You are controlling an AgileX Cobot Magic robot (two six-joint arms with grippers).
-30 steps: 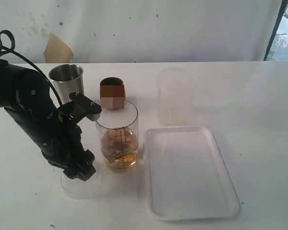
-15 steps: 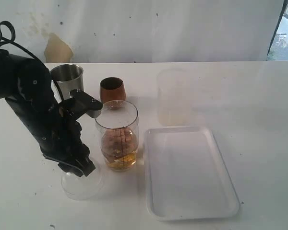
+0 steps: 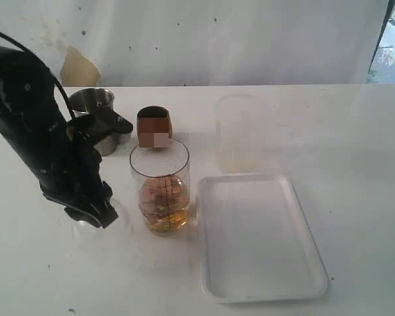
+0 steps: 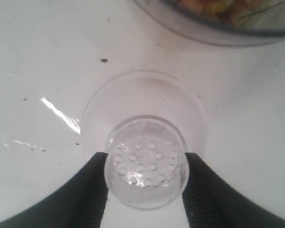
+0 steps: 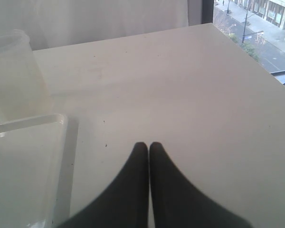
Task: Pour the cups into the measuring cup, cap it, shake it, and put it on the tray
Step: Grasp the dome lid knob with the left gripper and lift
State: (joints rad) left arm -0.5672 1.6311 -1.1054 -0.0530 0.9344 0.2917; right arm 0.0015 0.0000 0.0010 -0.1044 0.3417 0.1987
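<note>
Between the jaws of the left gripper (image 4: 145, 179): neck of the cap (image 4: 142, 114). Just right of that gripper: measuring cup (image 3: 161, 187), on the table (image 3: 355, 145). Farther right, beside the measuring cup: tray (image 3: 257, 243). Behind the gripper: steel tumbler (image 3: 92, 99); right of it, wooden cup (image 3: 155, 125). Well right and behind, past the tray's far edge: frosted cup (image 3: 237, 135).
</note>
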